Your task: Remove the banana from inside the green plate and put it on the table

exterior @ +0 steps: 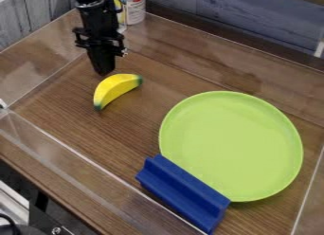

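The yellow banana [114, 89] with its dark green tip lies on the brown wooden table [76, 125], left of the green plate [232, 144]. Nothing lies in the plate. My black gripper [101, 66] points down just behind the banana, its fingers shut with nothing between them. A small gap separates the fingertips from the banana's upper end.
A blue rectangular block [181, 192] rests at the plate's front-left rim. Clear acrylic walls [38, 49] ring the table. A white bottle [131, 8] stands behind the arm at the back.
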